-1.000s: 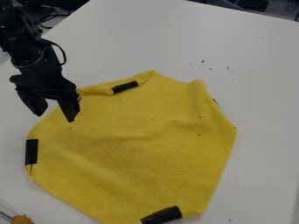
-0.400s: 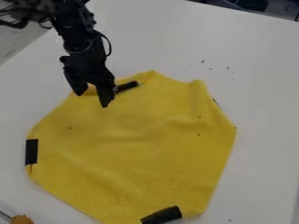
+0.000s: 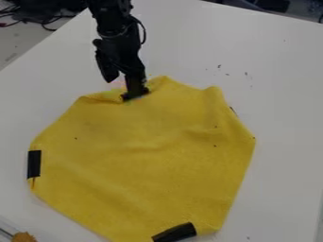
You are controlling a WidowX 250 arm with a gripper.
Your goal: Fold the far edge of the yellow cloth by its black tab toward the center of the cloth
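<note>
Currently | claw (image 3: 122, 90) wide at yellow cloth (image 3: 145, 142) edge | white table (image 3: 284, 104), dark specks (image 3: 246, 73) | cables (image 3: 44, 22) beyond

Likely a lab, black robot arm (image 3: 118, 40) over white table (image 3: 277, 104), loose cables (image 3: 45, 23) behind

The yellow cloth (image 3: 145, 146) is showing a soft, matt, faintly fuzzy and lightly creased textile surface, the black strips (image 3: 34, 164) along its edges are looking dark and mostly matt, and the white tabletop (image 3: 271, 94) is appearing smooth with a dull, low sheen.
</note>
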